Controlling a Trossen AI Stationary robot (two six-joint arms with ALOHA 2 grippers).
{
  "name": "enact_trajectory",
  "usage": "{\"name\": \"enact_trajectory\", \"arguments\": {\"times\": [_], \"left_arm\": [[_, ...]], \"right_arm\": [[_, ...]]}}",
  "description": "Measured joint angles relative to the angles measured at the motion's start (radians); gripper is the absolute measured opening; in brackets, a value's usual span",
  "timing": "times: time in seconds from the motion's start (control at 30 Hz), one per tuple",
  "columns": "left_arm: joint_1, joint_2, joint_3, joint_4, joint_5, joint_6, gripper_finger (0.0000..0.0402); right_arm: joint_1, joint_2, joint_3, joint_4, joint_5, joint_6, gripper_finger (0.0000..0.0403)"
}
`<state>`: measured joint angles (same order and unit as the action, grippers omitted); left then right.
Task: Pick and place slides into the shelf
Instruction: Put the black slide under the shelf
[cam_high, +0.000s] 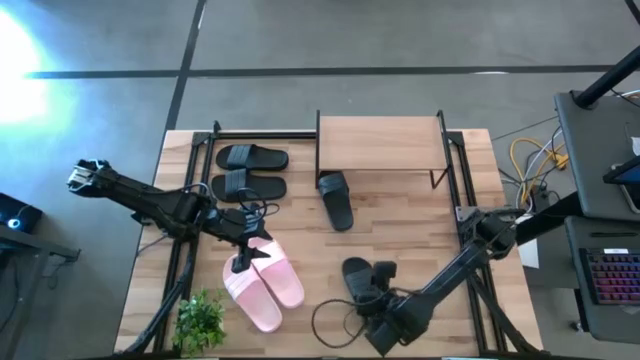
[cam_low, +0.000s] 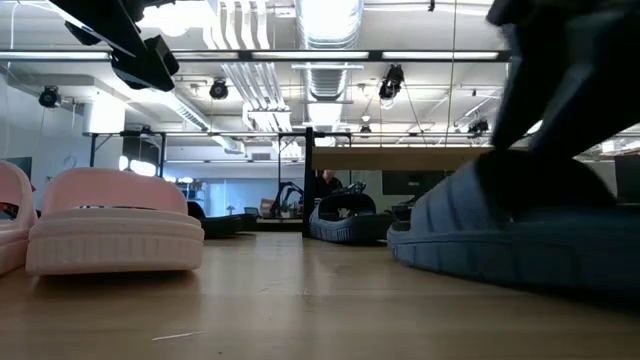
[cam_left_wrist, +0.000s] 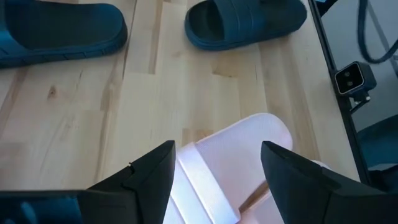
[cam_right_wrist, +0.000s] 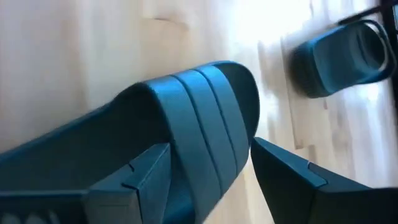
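- Right gripper (cam_right_wrist: 208, 174): low over the near right part of the table (cam_high: 400, 215), fingers part open on either side of the strap of a black slide (cam_right_wrist: 186, 130); the fingers hold it by the strap, and the slide is lifted off the wood.
- Left gripper (cam_left_wrist: 214, 171): over the pink pair (cam_high: 262, 283) at the near left, fingers apart above the toe of one pink slide (cam_left_wrist: 236, 155); nothing is held.
- Shelf (cam_high: 380, 142): stands at the far middle of the table; its plank top is bare, and one black slide (cam_high: 337, 199) lies just in front of it.
- Two more black slides (cam_high: 250, 170) lie side by side at the far left, beside the shelf.
- Small green plant (cam_high: 200, 322): at the near left corner, clear of both arms.
- Step in hand, as judged: the lift phase, with the right gripper holding a slide, the left poised over another and no slide yet on the shelf.
- Next move, as judged: the right gripper needs to lift clear of the neighbouring black slide before carrying toward the shelf.
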<state>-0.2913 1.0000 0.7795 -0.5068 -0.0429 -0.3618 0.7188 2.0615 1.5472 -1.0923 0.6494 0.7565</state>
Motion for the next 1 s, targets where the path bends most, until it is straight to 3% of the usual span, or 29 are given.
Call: {"name": "enact_trajectory", "arguments": {"times": [0.17,0.4,0.63,0.7,0.9,1.0], "left_arm": [[0.0,0.001,0.0,0.0,0.0,-0.002,0.0223],[0.0,0.001,0.0,0.0,0.001,-0.026,0.0223],[0.0,0.001,0.0,0.0,0.0,-0.025,0.0223],[0.0,0.001,0.0,0.001,-0.01,-0.024,0.0223],[0.0,0.001,0.0,0.0,-0.043,-0.024,0.0223],[0.0,0.001,0.0,0.001,-0.042,-0.025,0.0223]], "right_arm": [[-0.083,0.031,-0.031,-0.013,-0.046,0.003,0.0173],[-0.158,-0.007,-0.089,-0.051,-0.061,0.083,0.0023],[-0.191,-0.085,-0.105,-0.427,0.101,0.33,0.0011],[-0.222,-0.108,-0.144,-0.385,0.11,0.274,0.0011],[-0.333,-0.181,-0.313,-0.094,0.152,-0.087,0.0013],[-0.396,-0.185,-0.37,-0.077,0.201,-0.128,0.0018]]}}
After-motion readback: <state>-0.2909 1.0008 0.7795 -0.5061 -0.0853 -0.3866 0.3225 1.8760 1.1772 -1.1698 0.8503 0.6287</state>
